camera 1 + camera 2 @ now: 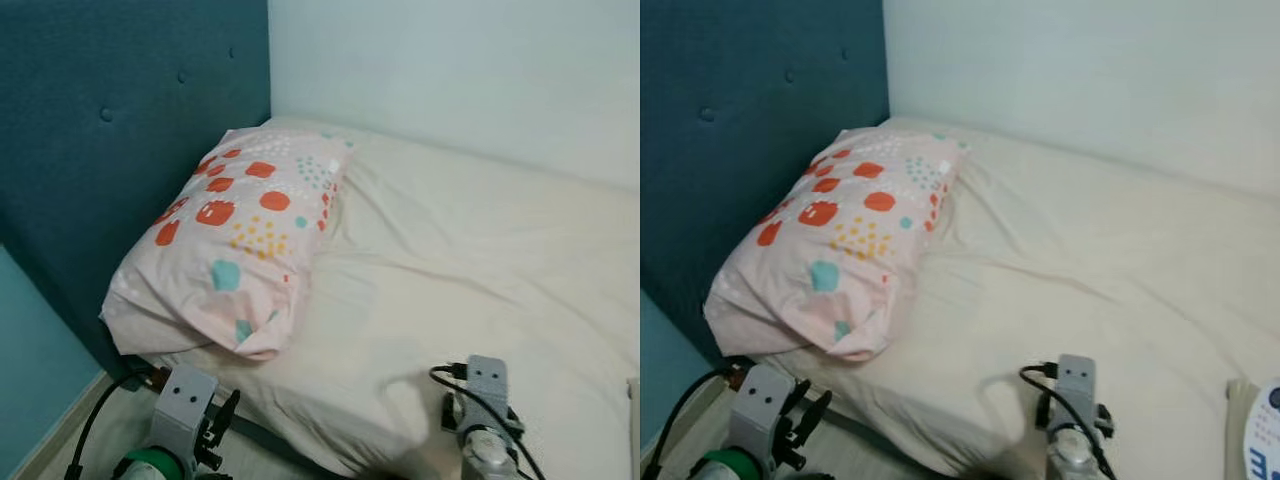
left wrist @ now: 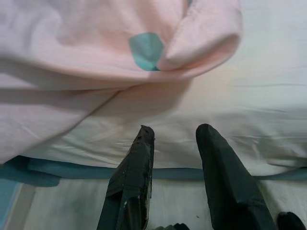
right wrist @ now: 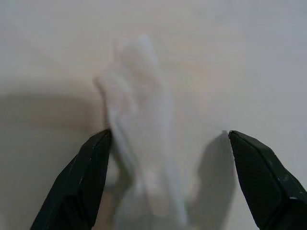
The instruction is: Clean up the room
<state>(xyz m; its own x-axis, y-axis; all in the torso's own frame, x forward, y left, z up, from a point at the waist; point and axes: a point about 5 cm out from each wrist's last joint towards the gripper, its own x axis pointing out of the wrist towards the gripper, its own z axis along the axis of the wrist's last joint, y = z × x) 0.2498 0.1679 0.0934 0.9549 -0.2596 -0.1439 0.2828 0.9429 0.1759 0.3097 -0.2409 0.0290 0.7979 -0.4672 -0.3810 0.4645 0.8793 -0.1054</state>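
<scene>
Right pincer [image 3: 168, 177]: mine, fingers spread wide around a crumpled white tissue [image 3: 139, 129] on the bed sheet [image 1: 470, 260]
Left pincer [image 2: 175, 177]: slightly apart, empty, below the pillow [image 1: 240, 240]
Risk: I may pinch sheet along with tissue

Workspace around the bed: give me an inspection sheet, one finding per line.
Surface: bed under a wrinkled cream sheet.
Job's things: patterned pillow leaning on the blue headboard; crumpled white tissue between the right fingers.
Clutter: printed object at the bed's right edge, unidentifiable.
Grippers: left gripper open, at the bed edge below the pillow; right gripper open over the sheet.
Cables: black cables on both wrists.
Surroundings: pale wall.
</scene>
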